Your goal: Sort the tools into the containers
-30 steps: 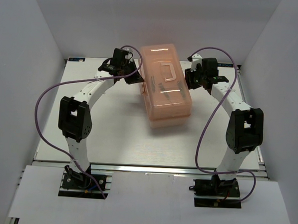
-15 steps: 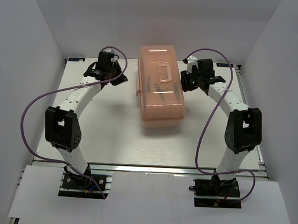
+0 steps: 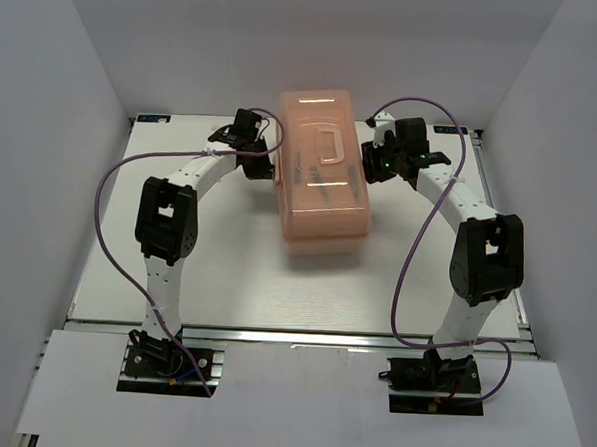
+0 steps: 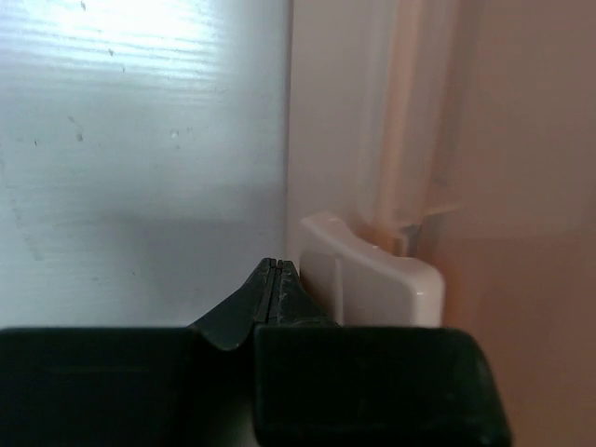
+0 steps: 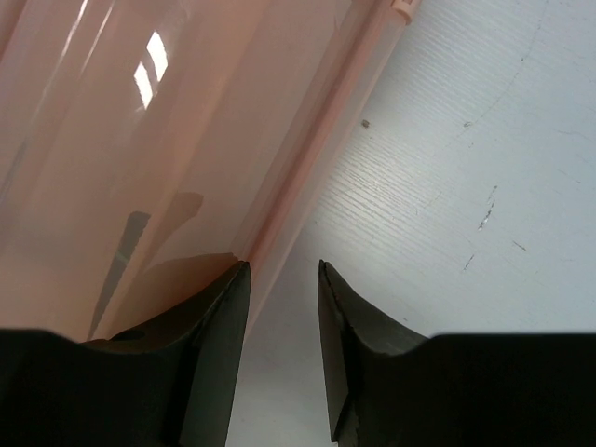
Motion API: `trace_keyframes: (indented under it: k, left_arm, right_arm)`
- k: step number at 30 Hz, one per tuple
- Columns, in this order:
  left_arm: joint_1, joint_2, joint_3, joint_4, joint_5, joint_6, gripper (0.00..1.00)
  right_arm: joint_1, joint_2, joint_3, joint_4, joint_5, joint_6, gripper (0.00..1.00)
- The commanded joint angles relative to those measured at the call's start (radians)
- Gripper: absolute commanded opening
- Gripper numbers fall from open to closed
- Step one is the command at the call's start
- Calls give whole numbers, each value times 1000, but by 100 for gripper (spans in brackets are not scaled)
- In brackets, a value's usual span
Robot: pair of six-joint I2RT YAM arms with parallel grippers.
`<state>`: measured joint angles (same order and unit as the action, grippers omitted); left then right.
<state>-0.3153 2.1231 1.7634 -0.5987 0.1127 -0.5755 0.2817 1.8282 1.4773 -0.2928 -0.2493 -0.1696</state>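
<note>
The translucent salmon-pink toolbox (image 3: pixel 323 175) stands closed at the back middle of the table, its lid handle (image 3: pixel 328 145) on top. Dark tool shapes (image 3: pixel 316 184) show faintly through its lid. My left gripper (image 3: pixel 266 165) is shut and empty, its tips beside the white latch (image 4: pixel 372 279) on the box's left side. My right gripper (image 3: pixel 368 167) is open at the box's right side; in the right wrist view (image 5: pixel 282 270) one finger lies against the pink wall (image 5: pixel 140 168), the other over the table.
White walls enclose the table (image 3: pixel 226 270) on three sides. Both arms' purple cables (image 3: pixel 104 213) loop out beside them. The box's shadow falls on the table in front of it.
The toolbox was turned and shifted from its tilted pose to square with the table. My left gripper swung out to the left, then came back in to the box's left side.
</note>
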Motion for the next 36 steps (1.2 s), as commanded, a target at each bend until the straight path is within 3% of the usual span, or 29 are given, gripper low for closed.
trace_keyframes:
  k: [1,6,14,17,21,24,27,31,36]
  left_arm:
    - [-27,-17,93,2,54,20,0]
    - [-62,8,116,39,126,-35,0]
    - [-105,-5,-1,224,266,-187,0]
    - [-111,-2,1,221,260,-204,0]
    - [-79,-41,-34,181,199,-193,0]
    - [-42,-77,-85,237,234,-205,0]
    - [-36,-40,-30,244,274,-201,0]
    - [-39,37,40,263,335,-233,0]
    - [-74,34,9,295,349,-236,0]
  right_arm:
    - [27,13,34,0,-61,-4,42]
    - [30,19,40,-6,-74,-2,41]
    - [45,22,38,-16,-117,5,41]
    - [47,14,37,-5,-68,19,42]
    - [28,-10,43,14,100,19,49]
    - [-30,-33,48,23,116,47,55]
    - [-71,-61,32,21,114,47,59]
    - [-110,-124,-23,23,108,36,62]
    - [-150,-198,-46,52,134,4,63]
